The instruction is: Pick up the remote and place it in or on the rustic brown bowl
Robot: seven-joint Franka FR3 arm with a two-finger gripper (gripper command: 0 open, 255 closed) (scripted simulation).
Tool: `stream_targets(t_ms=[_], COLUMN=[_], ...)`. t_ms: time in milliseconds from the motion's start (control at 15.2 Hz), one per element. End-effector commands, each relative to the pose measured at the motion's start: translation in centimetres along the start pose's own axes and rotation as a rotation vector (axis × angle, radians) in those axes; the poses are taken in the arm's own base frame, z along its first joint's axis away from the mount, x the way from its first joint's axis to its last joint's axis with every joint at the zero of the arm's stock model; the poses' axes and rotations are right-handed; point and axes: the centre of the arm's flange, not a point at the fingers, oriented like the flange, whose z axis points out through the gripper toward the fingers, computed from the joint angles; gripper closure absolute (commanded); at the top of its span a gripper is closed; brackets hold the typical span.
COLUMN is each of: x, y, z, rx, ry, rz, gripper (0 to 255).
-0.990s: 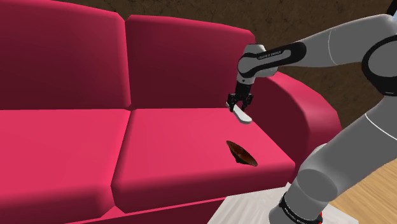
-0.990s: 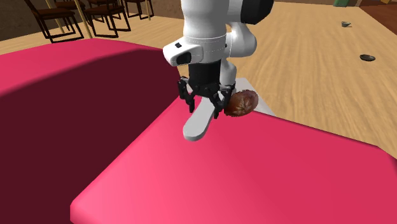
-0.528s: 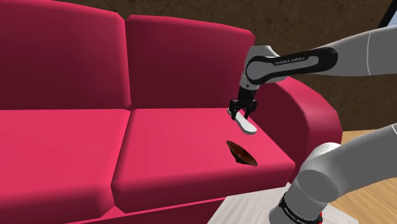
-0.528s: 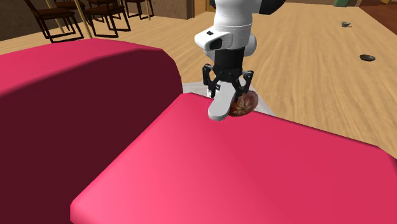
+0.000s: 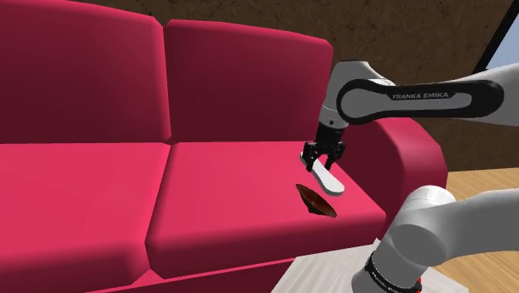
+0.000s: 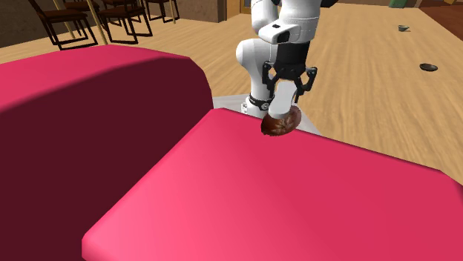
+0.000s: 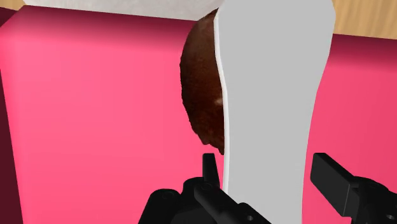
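Note:
My black gripper (image 5: 323, 157) is shut on the upper end of a long white remote (image 5: 328, 178), which hangs slanted below it. The remote's lower end sits just above the brown bowl (image 5: 316, 201) on the red sofa's right seat cushion. From across the sofa, the gripper (image 6: 287, 78) holds the remote (image 6: 283, 98) straight over the bowl (image 6: 280, 123) near the cushion's far edge. In the wrist view the remote (image 7: 273, 95) is clasped between the two fingers (image 7: 338, 182) and covers much of the bowl (image 7: 202, 89). Whether the remote touches the bowl I cannot tell.
The red sofa (image 5: 125, 183) has two seat cushions, a tall back and a rounded armrest (image 5: 399, 141) beside the gripper. My white stand (image 5: 328, 270) is in front of the cushion. Dark chairs (image 6: 70, 22) and small floor items (image 6: 428, 67) stand far off on the wood floor.
The gripper has carried the remote down and to the shoulder view's right, from above the cushion's back to just over the bowl. The bowl has not moved.

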Motion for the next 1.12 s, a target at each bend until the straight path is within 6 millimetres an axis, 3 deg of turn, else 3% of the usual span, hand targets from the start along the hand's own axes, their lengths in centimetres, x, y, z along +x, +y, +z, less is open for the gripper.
stream_targets(t_ms=[0,66,1056], x=[-2.2,-3.7,-3.8], y=[-1.6,-2.3,-2.1], z=[0.2,0.1,8.0], rx=[-0.001,-0.001,-0.001], ry=[-0.001,-0.001,-0.001], rz=[0.002,0.002,0.002], gripper=[255,255,255])
